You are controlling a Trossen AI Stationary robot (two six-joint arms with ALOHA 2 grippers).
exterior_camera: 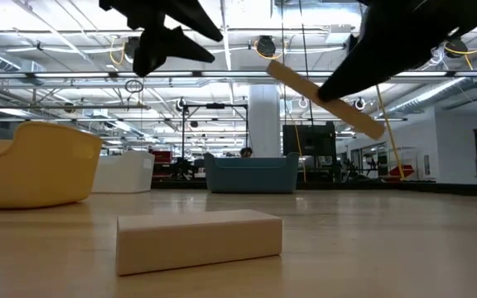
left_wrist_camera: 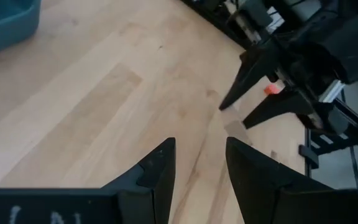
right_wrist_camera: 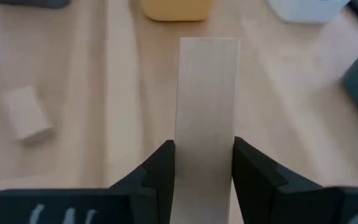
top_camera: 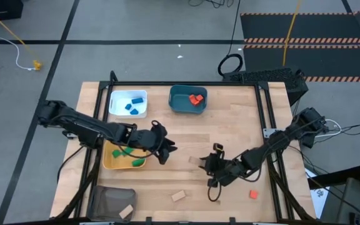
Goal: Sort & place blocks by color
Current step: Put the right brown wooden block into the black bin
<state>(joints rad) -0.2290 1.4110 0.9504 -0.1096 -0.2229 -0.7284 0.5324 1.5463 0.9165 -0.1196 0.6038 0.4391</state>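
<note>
Right wrist view: right end effector [right_wrist_camera: 202, 163] pinches tan plank [right_wrist_camera: 207, 93]; no legible writing.

Right gripper [right_wrist_camera: 202, 165] clamped, raised; left gripper [left_wrist_camera: 201, 163] parted, hovering.

The worktop [top_camera: 230, 119] is pale wood planking, its grain showing under a smooth satin finish. At about eleven o'clock on it, the white tray [top_camera: 117, 103] looks like smooth plastic, and so does the teal tray [top_camera: 179, 105] at twelve. The yellow tray [exterior_camera: 31, 161] has a soft plastic sheen. At seven o'clock the dark basket [top_camera: 108, 201] is fine mesh. The long plank [right_wrist_camera: 207, 93] in the right pincer [right_wrist_camera: 202, 163] is bare, unpainted matt wood, like the tan block [exterior_camera: 199, 238]. The pincer fingers [left_wrist_camera: 157, 171] look like matt black plastic.
</note>
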